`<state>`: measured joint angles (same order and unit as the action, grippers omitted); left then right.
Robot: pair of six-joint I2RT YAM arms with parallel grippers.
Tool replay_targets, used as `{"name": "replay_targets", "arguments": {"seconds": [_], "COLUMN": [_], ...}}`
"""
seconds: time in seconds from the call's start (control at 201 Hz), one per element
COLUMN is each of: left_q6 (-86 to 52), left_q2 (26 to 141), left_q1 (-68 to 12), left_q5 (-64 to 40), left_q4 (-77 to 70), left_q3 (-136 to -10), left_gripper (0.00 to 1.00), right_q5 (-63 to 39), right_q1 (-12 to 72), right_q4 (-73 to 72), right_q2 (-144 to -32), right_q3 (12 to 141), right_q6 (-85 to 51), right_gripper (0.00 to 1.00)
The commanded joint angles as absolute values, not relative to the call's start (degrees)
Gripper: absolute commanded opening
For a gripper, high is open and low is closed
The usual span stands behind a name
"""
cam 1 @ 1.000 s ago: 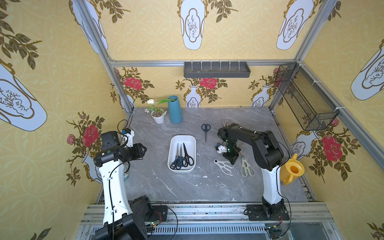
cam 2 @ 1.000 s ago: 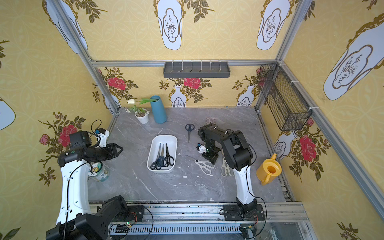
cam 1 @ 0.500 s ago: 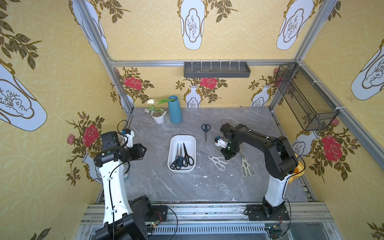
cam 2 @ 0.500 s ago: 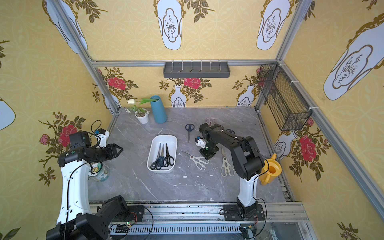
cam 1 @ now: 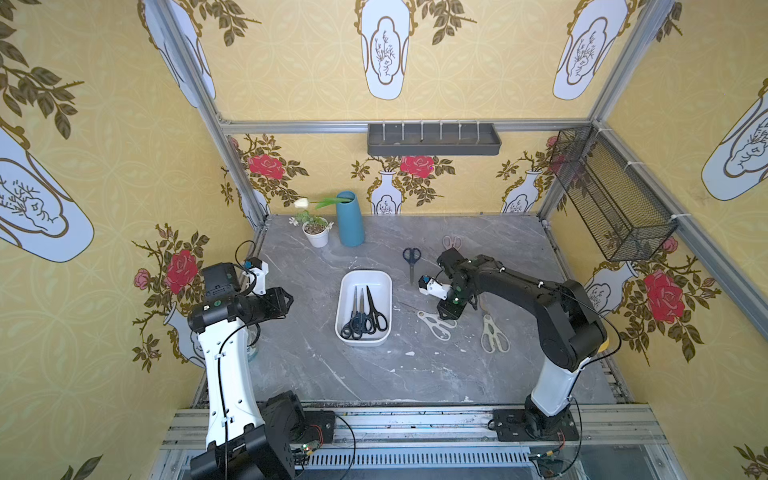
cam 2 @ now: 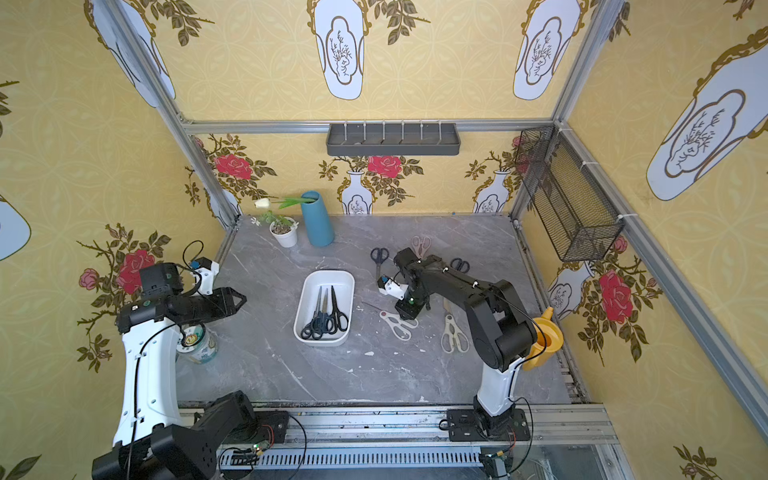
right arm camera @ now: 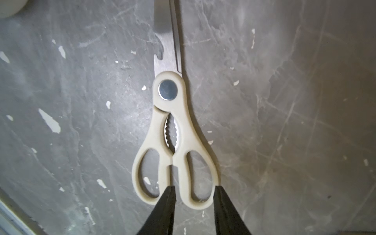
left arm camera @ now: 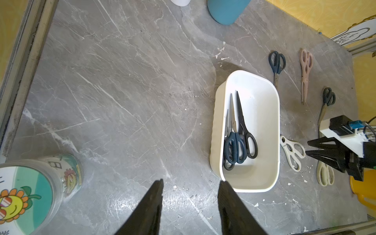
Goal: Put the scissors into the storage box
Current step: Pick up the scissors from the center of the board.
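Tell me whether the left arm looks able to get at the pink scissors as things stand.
Probably not. The pink scissors lie near the back wall, past the storage box, with the right arm close in front. The left hand hovers open at the table's left edge, far across.

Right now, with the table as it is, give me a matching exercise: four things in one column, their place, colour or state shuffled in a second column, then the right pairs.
Column one:
1. box
2. pink scissors
3. vase
4. watering can

Column two:
A. stands beside the white pot
B. holds dark-handled scissors
C. yellow
D. lying flat, blades shut

Pairs: 1-B, 2-D, 3-A, 4-C
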<state>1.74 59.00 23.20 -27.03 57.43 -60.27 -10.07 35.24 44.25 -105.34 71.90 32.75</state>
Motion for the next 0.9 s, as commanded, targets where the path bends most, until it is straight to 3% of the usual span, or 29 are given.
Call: {"name": "replay_targets", "arguments": {"seconds": [0.0, 0.478, 0.891], "left_q6": [2.37, 2.71, 2.81], "left_q2": [59.04, 59.65, 59.68], "left_q1": [23.18, 23.29, 23.73], "left_q5": [-27.35, -26.89, -26.81], "left_q4": [56.60, 56.81, 56.69], "left_q3": [-60.10, -60.13, -60.12], "left_gripper": [0.50, 0.50, 0.50], "right_q5": [-8.66, -10.68, -13.74], "right_q1": [35.18, 33.41, 34.30], "right_q4": [43.24, 44.21, 43.76], "right_q2": [-107.73, -112.10, -114.04], "right_q3": [72.68, 73.46, 73.50], "right_q6": [39.50, 41.77, 41.56], "right_gripper": [0.36, 0.28, 0.30]}}
